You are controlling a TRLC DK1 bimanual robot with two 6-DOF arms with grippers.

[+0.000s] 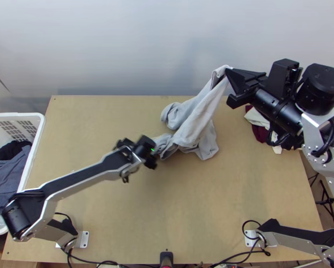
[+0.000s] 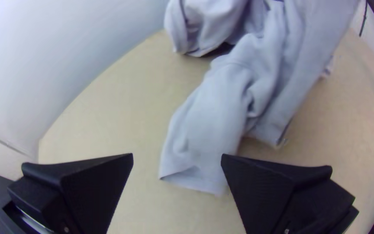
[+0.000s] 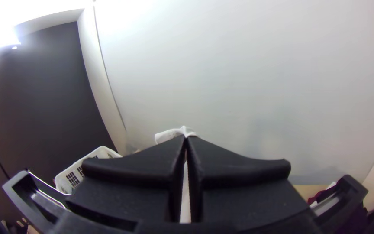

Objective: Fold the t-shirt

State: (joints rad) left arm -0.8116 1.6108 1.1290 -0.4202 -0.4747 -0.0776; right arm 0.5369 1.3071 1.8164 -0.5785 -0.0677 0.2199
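The light grey t-shirt (image 1: pixel 194 125) is partly raised over the far half of the wooden bench (image 1: pixel 202 210), one portion drawn up in a narrow, creased length toward the right end effector (image 1: pixel 230 74) and the rest lying bunched and unevenly folded on the wood. That right end effector, well above the bench near its far edge, has its two flat black fingers pressed together on the cloth; in the right wrist view a small pale fold stands out beyond their tips. The left end effector (image 1: pixel 150 154) is low beside the near left part of the shirt. In its wrist view, the fingers are spread wide, with a loose, flattened end of the grey fabric lying between and beyond them; whether the cloth touches either finger cannot be told. At the bench's left edge is a white plastic laundry basket (image 1: pixel 35 149) with slotted walls, holding a black garment (image 1: pixel 11 149) and a blue-grey garment (image 1: pixel 8 174). Toward the far right corner, a maroon garment (image 1: pixel 260 132) and a white garment (image 1: pixel 255 117) lie crumpled together, partly hidden below the right arm.
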